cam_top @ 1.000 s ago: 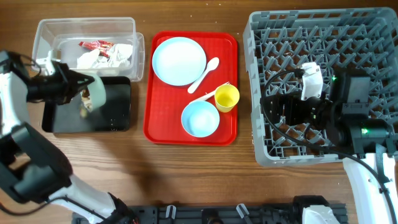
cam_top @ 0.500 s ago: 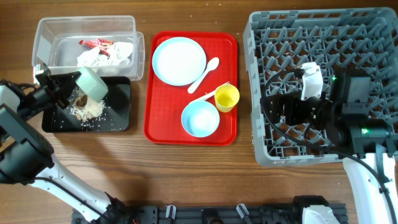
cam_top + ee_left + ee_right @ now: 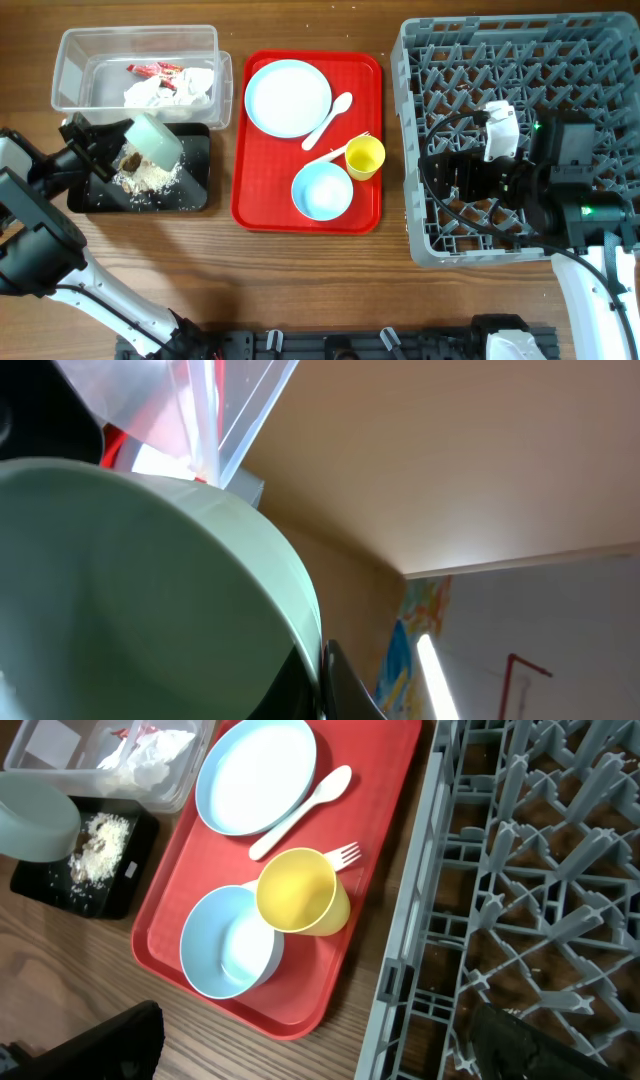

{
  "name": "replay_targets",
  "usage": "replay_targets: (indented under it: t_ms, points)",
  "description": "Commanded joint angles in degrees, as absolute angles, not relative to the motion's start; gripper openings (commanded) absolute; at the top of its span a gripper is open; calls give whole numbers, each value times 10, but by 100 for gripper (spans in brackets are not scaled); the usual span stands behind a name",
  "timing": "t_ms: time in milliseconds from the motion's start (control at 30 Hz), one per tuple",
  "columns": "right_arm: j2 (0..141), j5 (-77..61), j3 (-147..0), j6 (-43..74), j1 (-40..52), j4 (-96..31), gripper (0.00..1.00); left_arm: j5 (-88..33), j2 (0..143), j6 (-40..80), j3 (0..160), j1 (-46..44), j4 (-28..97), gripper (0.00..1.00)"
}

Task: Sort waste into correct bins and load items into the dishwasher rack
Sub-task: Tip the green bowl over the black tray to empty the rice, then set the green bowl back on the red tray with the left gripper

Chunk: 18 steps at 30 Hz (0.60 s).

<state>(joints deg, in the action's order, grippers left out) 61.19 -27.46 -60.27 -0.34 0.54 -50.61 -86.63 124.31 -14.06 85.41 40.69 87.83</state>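
Over the black tray (image 3: pixel 192 188), left gripper (image 3: pixel 112 143) holds tilted pale green bowl (image 3: pixel 153 138)

A wrapper (image 3: pixel 153 70) and napkin (image 3: pixel 172 90) are held in the tub (image 3: pixel 62 70); food scraps (image 3: pixel 146 176) are spread on the shallow tray (image 3: pixel 190 190) before it. Rightward, plate (image 3: pixel 288 97), spoon (image 3: pixel 328 120), fork (image 3: pixel 335 155), cup (image 3: pixel 364 156) and bowl (image 3: pixel 321 190) are set on the middle tray (image 3: pixel 262 200), then the dishwasher rack (image 3: pixel 470 60)

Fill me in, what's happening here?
The left gripper holds the pale green bowl tipped over the shallow black rectangular tray, where crumbly beige-and-brown food scraps lie piled. The red printed snack wrapper and crumpled white paper napkin are in the clear plastic tub. The light blue round plate, light blue bowl, small yellow cup, white plastic spoon and fork sit on the flat red tray. The right gripper hangs open over the grey plastic dishwasher rack.
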Motion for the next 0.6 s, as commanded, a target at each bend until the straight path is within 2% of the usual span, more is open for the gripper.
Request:
replay_targets:
  t_ms: [0,33,233,400,433,567]
  points:
    - [614,-284,-611,-15,5,-506,100,-856,1237,-245,853,407,944,4]
    - [614,-284,-611,-15,5,-506,100,-849,1229,-283,853,401,966,4]
    - [614,-284,-611,-15,5,-506,100,-713,1117,-329,853,293,962,4]
    - [614,-284,-611,-14,5,-506,100,-623,1086,-329,853,179,912,4]
    - [614,-284,-611,-13,5,-507,100,-600,1086,-322,853,150,896,4]
    - [614,-284,-611,-13,5,-507,100,-423,1086,-131,853,3,775,4]
